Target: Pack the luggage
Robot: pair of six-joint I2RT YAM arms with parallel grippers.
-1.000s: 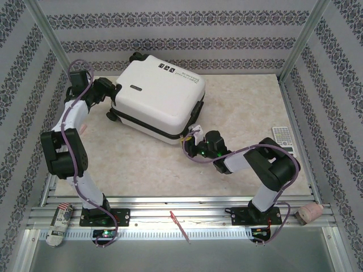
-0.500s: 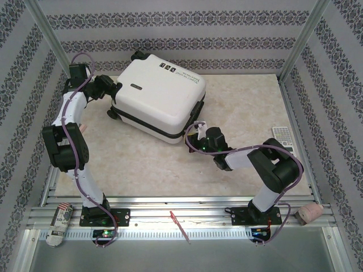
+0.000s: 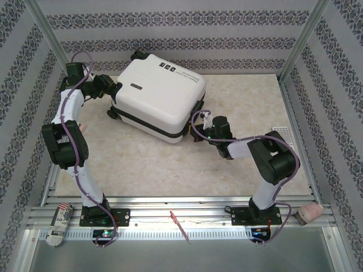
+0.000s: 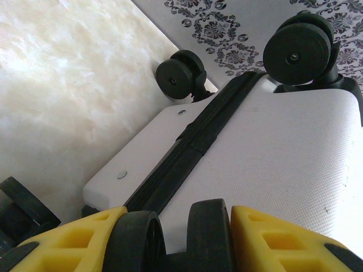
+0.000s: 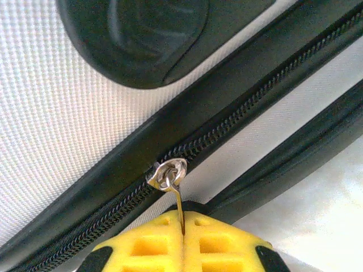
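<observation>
Luggage lies flat, shell closed, on tabletop toward far left corner, wheels facing left edge. Left gripper at wheel end of luggage, yellow fingers clamped either side of black wheel. Right gripper at luggage's near right side, fingers pressed together, pinching metal zipper pull. Slider sits on black zipper, near black handle.

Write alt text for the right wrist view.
Yellow fingers of the right gripper are shut on the thin metal zipper pull of the white luggage, whose black zipper runs diagonally across the shell. A black plastic fitting sits above.
</observation>
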